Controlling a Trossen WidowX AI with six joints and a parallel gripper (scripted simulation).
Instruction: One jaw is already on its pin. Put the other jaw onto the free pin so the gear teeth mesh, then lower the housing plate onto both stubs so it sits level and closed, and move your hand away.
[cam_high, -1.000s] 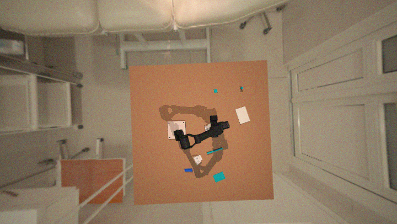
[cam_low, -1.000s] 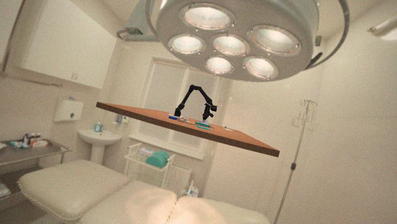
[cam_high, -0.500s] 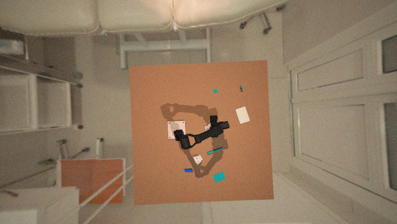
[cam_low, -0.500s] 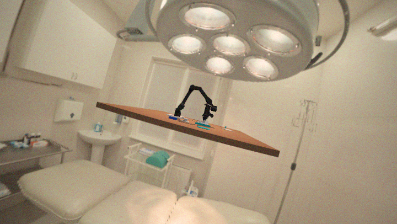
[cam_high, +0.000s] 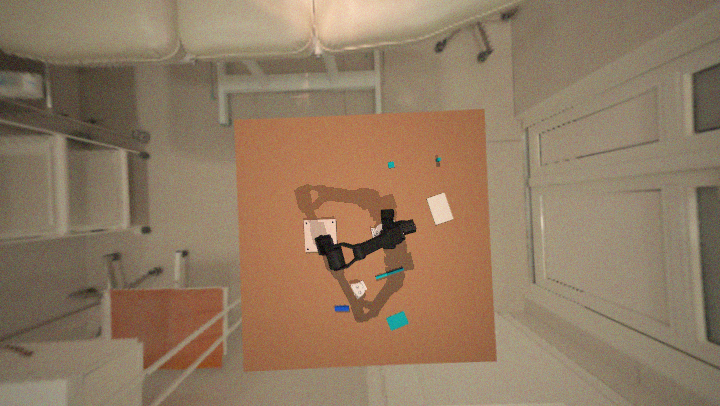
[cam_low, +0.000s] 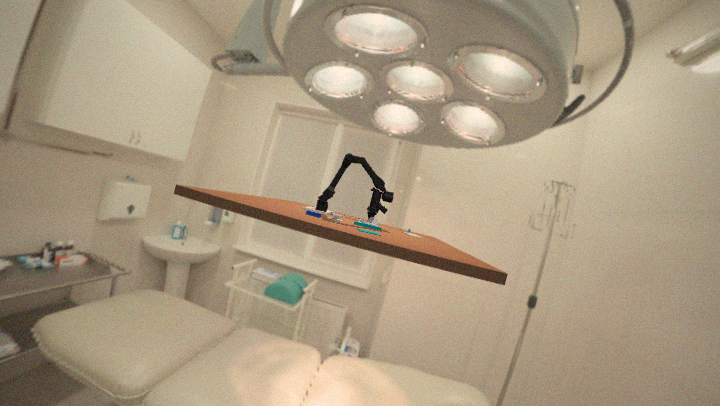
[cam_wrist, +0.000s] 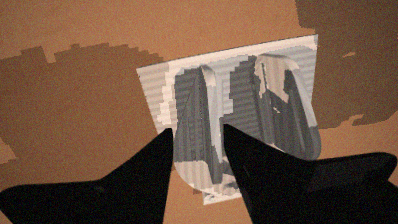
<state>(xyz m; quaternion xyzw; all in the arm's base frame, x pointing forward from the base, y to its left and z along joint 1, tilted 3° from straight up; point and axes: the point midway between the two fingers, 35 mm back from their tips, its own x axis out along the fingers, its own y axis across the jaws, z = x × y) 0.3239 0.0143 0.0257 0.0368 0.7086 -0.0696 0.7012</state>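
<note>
A white base plate (cam_wrist: 152, 82) (cam_high: 374, 232) lies on the table, largely hidden under the arm in the top view. Two long pale grey jaws show over it in the wrist view: a left jaw (cam_wrist: 213, 110) and a right jaw (cam_wrist: 296, 122), side by side. My gripper (cam_wrist: 197, 131) (cam_low: 371, 217) points down, low over the plate, and is shut on the left jaw near its lower end. The pins and gear teeth cannot be made out. A small white plate (cam_high: 358, 288) with dark round marks lies apart; it may be the housing plate.
A teal bar (cam_high: 389, 273) (cam_low: 367, 225), a teal block (cam_high: 397, 320), a blue block (cam_high: 341, 308) (cam_low: 313, 213), a cream rectangle (cam_high: 440, 208) and two small teal pieces (cam_high: 391, 164) (cam_high: 438, 159) lie about. The arm's square mount plate (cam_high: 310, 229) is at the left.
</note>
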